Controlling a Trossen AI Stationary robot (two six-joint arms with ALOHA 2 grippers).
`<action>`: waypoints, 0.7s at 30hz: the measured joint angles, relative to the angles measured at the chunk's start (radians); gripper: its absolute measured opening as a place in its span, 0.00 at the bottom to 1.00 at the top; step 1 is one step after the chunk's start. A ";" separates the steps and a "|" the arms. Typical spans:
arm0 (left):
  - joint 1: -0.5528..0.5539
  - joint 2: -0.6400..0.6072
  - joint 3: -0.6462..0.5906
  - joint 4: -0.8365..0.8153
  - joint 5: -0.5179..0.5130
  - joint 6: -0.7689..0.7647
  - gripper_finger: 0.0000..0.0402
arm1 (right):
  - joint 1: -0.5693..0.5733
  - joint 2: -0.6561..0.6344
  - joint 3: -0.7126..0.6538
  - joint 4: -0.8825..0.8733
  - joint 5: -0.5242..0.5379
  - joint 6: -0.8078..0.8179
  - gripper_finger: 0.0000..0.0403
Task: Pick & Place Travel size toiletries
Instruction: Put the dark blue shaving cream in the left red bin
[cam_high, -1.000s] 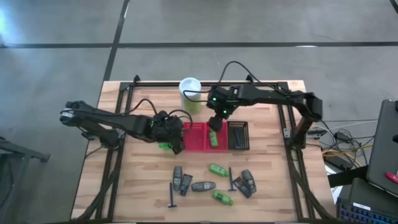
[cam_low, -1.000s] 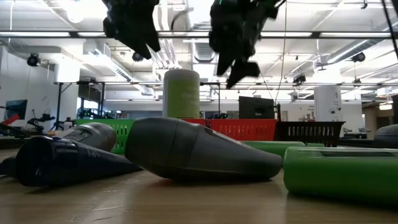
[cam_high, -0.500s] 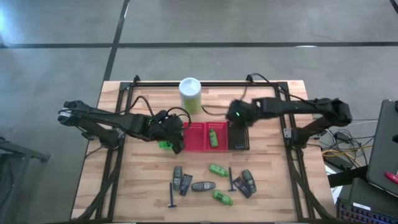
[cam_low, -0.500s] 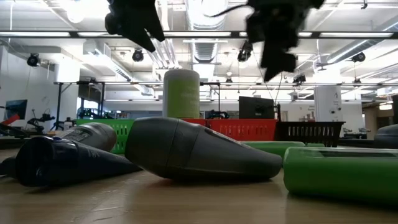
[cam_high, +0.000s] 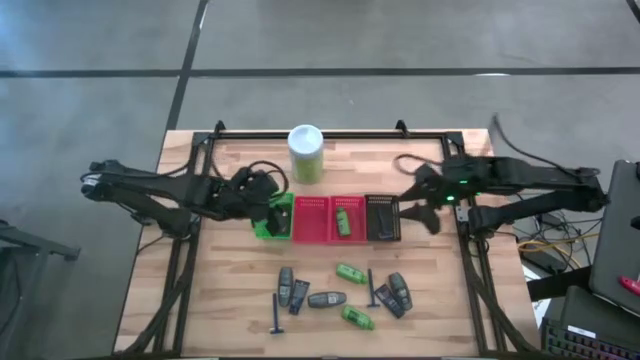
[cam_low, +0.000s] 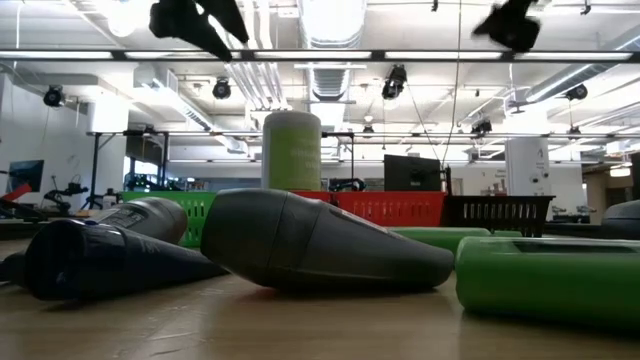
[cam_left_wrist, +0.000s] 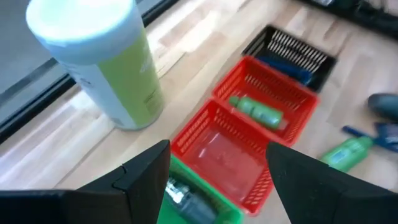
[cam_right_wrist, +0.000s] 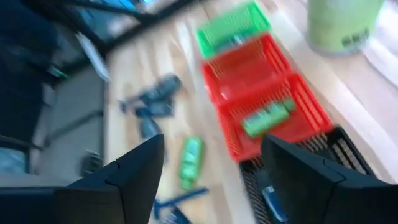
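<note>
Several toiletries lie on the near part of the table: grey oval bottles (cam_high: 300, 293), green bottles (cam_high: 350, 272), dark packets (cam_high: 398, 295) and blue sticks (cam_high: 276, 312). One green bottle (cam_left_wrist: 256, 111) lies in the right red basket (cam_high: 347, 218). A grey bottle (cam_left_wrist: 185, 199) lies in the green basket (cam_high: 275, 217), and a blue stick (cam_left_wrist: 291, 67) in the black basket (cam_high: 383, 217). My left gripper (cam_left_wrist: 217, 186) hangs open above the green basket's left side. My right gripper (cam_right_wrist: 211, 180) hangs open, right of the black basket (cam_right_wrist: 273, 193).
A tall white-and-green canister (cam_high: 305, 153) stands on the table behind the baskets. The left red basket (cam_left_wrist: 217, 155) holds nothing. The baskets stand in a row across the table's middle. Bare wood lies between the row and the near toiletries.
My right gripper has swung from above the right red basket toward the table's right edge, past the black basket, and risen. My left gripper has drawn back up and to the left, uncovering the green basket. The green bottle stays in the red basket.
</note>
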 joint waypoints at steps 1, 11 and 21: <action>0.000 -0.008 0.000 0.006 0.000 0.001 0.67 | 0.000 -0.027 0.000 0.010 -0.003 -0.001 0.67; 0.056 -0.036 0.000 0.157 0.168 0.088 0.67 | -0.003 -0.215 -0.142 0.169 -0.085 -0.081 0.75; 0.084 0.001 -0.001 0.327 0.193 0.150 0.67 | -0.003 -0.434 -0.500 0.565 -0.207 -0.056 0.83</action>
